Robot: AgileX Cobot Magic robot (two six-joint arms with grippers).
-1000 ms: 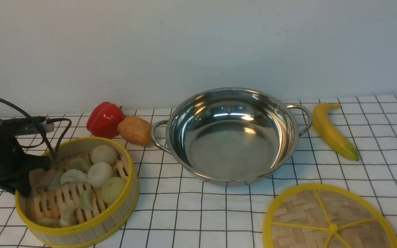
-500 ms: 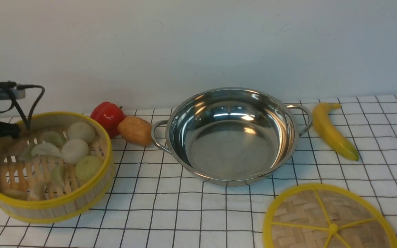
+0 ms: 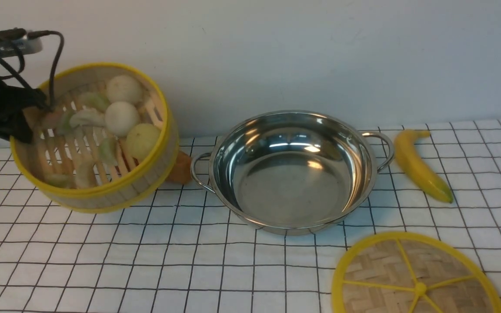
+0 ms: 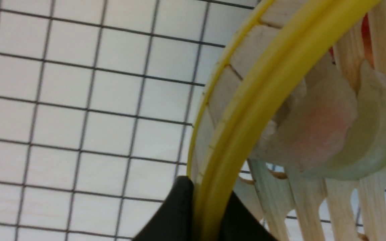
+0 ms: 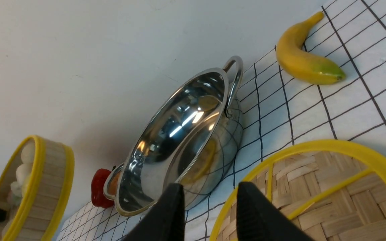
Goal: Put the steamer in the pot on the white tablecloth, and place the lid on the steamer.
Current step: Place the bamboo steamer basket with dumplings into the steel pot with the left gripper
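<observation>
The cloth and the pot at mid-frame are as they were a second ago, with the pot empty and standing on the cloth. The steamer is what moved. It sat on the cloth at lower left. Now it hangs in the air at the upper left of the front view, tilted with its open face toward the camera. It hides the red pepper and most of the orange fruit behind it. It is left of the pot and apart from it, not yet over it. The buns and dumplings sit on the slats despite the tilt. The lid lies unmoved on the cloth at lower right.

The left end effector is clamped on the steamer's left rim, one finger inside the wall and one outside. The wrist view shows only the tips, so the depth of the bite is hard to judge. The right end effector has its jaws apart, holding nothing, well above the table and out of the front view.

The lift looks done. Carrying the steamer across and lowering it into the pot come next, then the lid. The tilt is the risk, since food could roll out.
</observation>
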